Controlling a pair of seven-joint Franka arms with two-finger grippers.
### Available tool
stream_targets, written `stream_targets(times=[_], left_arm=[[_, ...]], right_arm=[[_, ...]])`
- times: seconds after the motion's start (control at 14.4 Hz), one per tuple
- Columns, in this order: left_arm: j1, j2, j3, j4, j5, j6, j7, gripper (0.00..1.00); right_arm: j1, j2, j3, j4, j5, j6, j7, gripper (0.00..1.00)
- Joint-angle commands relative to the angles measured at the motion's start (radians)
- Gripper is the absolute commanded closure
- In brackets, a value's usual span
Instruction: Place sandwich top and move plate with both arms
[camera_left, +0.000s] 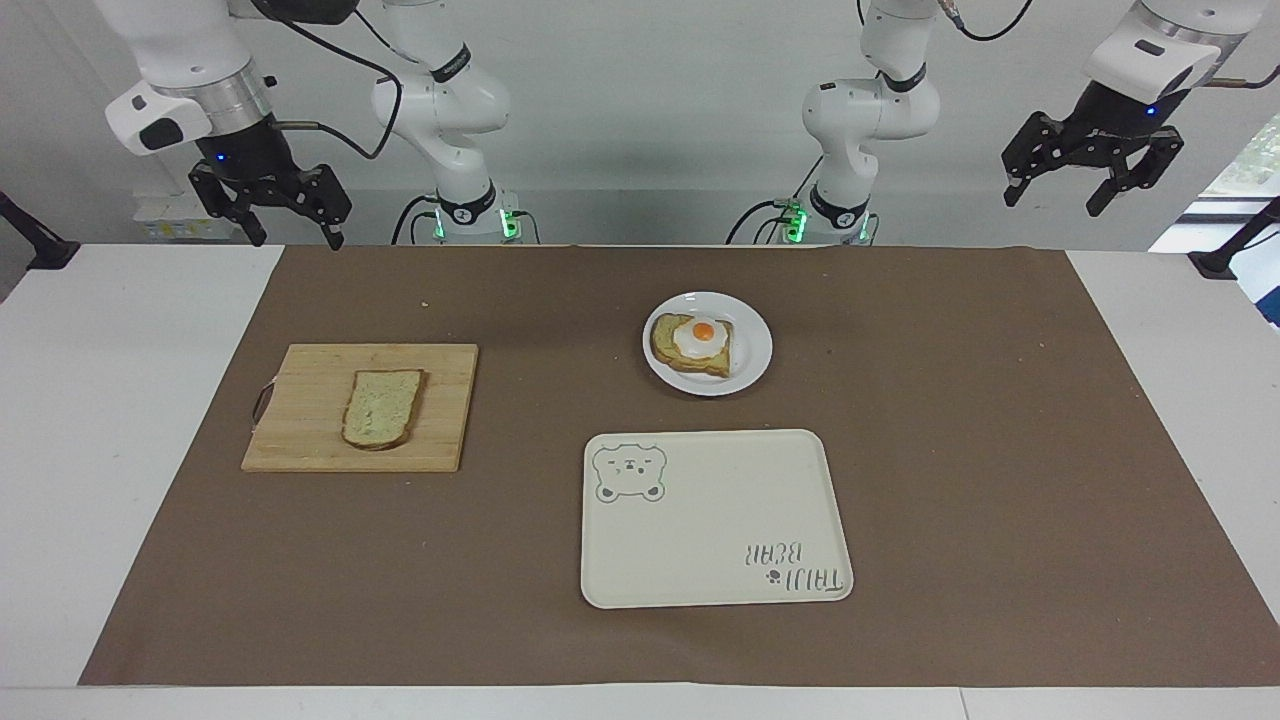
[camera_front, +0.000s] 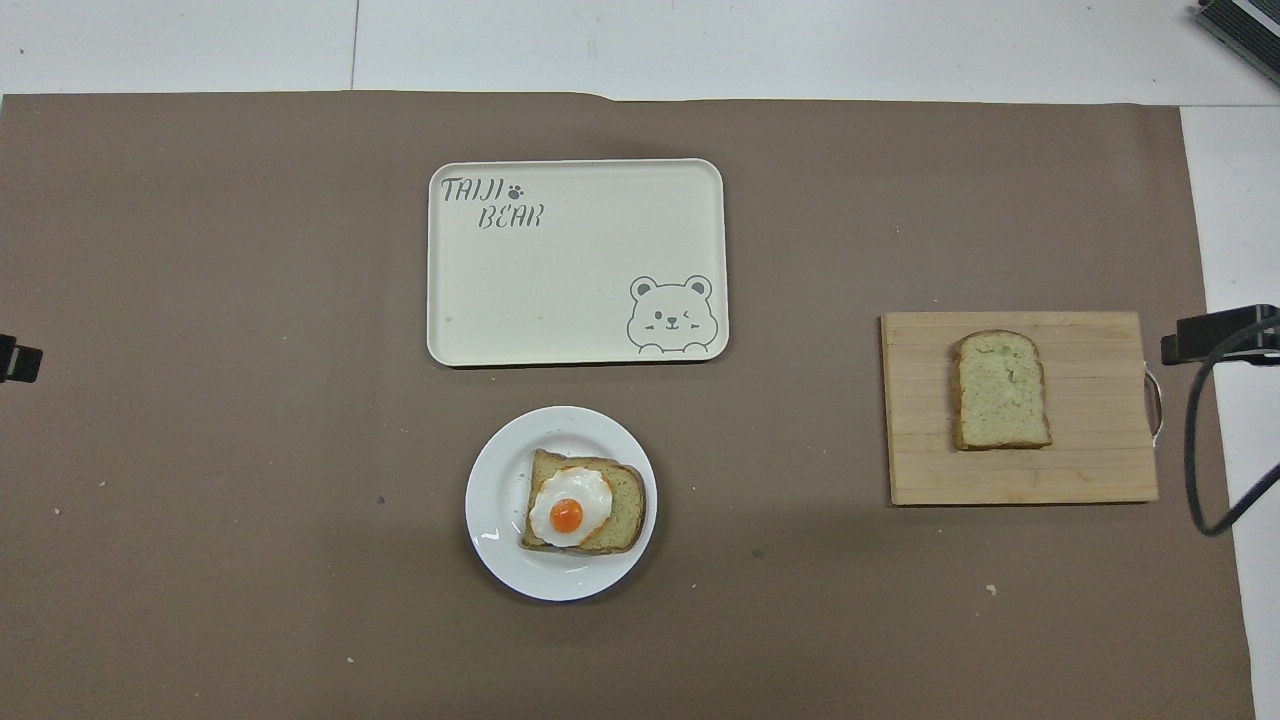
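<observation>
The sandwich top (camera_left: 381, 408) (camera_front: 999, 390), a pale speckled slice with a brown crust, lies flat on a wooden cutting board (camera_left: 300, 440) (camera_front: 1090, 470) toward the right arm's end of the table. The small white plate (camera_left: 752, 362) (camera_front: 495, 500) carries a toast slice with a fried egg (camera_left: 694, 342) (camera_front: 580, 503) near the table's middle. My right gripper (camera_left: 290, 230) hangs open and empty in the air at the right end of the table. My left gripper (camera_left: 1053, 198) hangs open and empty, high off the left arm's end.
A cream tray with a bear drawing (camera_left: 720, 590) (camera_front: 580, 345) lies farther from the robots than the plate. A brown mat (camera_left: 1000, 450) covers most of the white table. A black cable (camera_front: 1200, 440) loops beside the cutting board's handle end.
</observation>
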Motion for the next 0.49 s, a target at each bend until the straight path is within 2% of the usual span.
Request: stream_targets(times=[0.0,0.42], left_arm=[[0.003,-0.009,0.002,0.005,-0.011,-0.017,-0.01,0.0],[-0.01,-0.023,-0.009,-0.012,-0.011,-0.059,-0.008,0.0]], right_arm=[[-0.007,-0.009,0.003,-0.013,0.01,0.015,-0.016,0.0],[-0.007,-0.009,0.003,-0.015,0.01,0.015,-0.016,0.0]])
